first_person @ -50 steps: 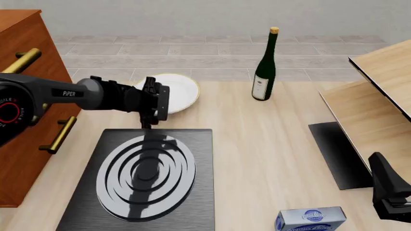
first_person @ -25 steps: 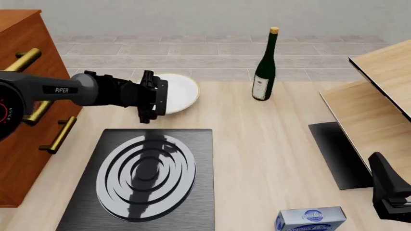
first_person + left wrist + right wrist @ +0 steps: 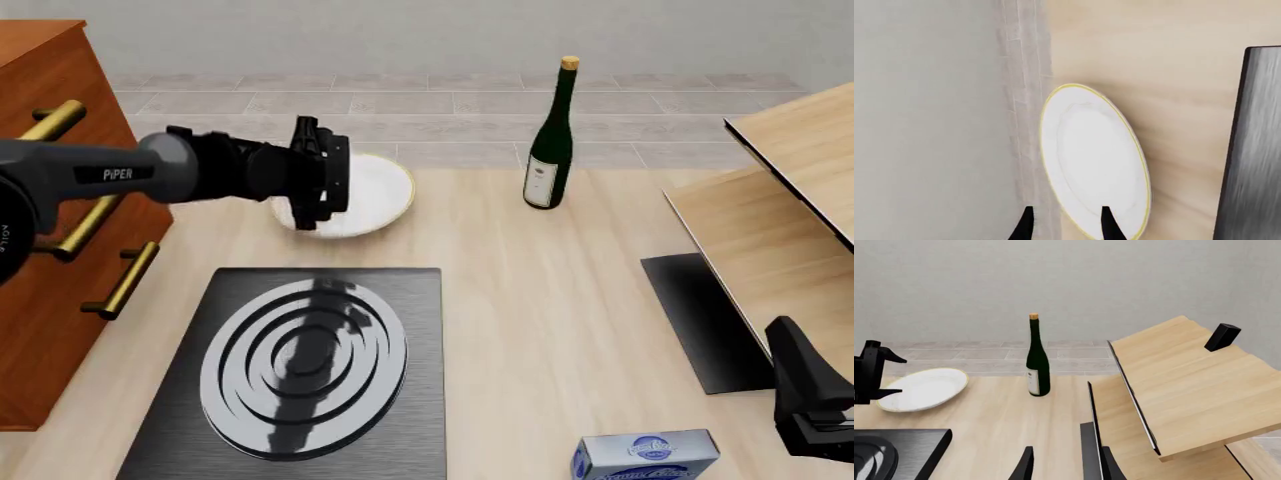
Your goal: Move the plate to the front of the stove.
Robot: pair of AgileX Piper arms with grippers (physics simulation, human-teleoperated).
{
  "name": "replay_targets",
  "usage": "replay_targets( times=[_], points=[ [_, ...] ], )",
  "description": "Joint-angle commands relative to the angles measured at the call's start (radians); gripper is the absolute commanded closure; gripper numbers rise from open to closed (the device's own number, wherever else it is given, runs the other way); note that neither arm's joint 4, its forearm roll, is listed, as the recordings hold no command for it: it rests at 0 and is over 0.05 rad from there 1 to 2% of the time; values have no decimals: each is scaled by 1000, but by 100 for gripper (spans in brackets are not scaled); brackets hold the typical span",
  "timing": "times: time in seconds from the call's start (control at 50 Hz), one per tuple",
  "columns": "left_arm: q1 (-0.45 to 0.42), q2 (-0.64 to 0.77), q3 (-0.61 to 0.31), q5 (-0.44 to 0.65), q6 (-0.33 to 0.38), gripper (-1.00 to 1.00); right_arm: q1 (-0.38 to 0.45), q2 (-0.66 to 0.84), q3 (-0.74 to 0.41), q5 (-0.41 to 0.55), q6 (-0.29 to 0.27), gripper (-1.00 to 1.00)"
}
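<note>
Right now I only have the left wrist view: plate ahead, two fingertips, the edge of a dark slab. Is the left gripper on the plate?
Observer: The right wrist view shows the left gripper open at the plate's rim, on the side away from the wine bottle. I cannot tell whether it touches.
Operator: How close is that bottle?
Observer: In the front view it stands upright to the plate's right, clearly apart from it.
Operator: Is the right arm in the way?
Observer: No. The right gripper is open at the near right of the table, beside the black mat and well away from the stove.
</note>
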Motion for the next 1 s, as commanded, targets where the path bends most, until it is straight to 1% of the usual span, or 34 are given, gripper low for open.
replay_targets(
  times=[0.02,0.36,0.44,0.5,0.74,0.84,0.9,0.92,0.94,0.96,0.98,1.0],
  points=[
    [-2,-2,-34,-17,-16,-100,0,0,0,0,0,-100],
    [9,-4,-78,-52,-30,-100,0,0,0,0,0,-100],
    [12,-16,-70,-72,-27,-100,0,1,0,0,0,-100],
    [3,-29,-87,-77,-46,-100,0,-1,0,0,0,-100],
    [-15,-77,-71,-100,-57,-100,0,0,0,0,0,-100],
    [-24,-91,-73,-97,-73,-100,0,0,0,0,0,-100],
    [-24,-99,-70,-113,-74,-100,0,0,0,0,0,-100],
    [-26,-105,-69,-127,-79,-100,0,0,0,0,1,-100],
    [-32,-108,-91,-115,-105,-100,0,0,0,0,1,-100],
    [-31,-109,-99,-105,-114,-100,0,0,0,0,0,-100],
    [-38,-116,-79,-123,-102,-100,0,0,0,0,0,-100],
    [-40,-118,-81,-107,-115,-100,0,-1,0,1,0,-100]
  ],
)
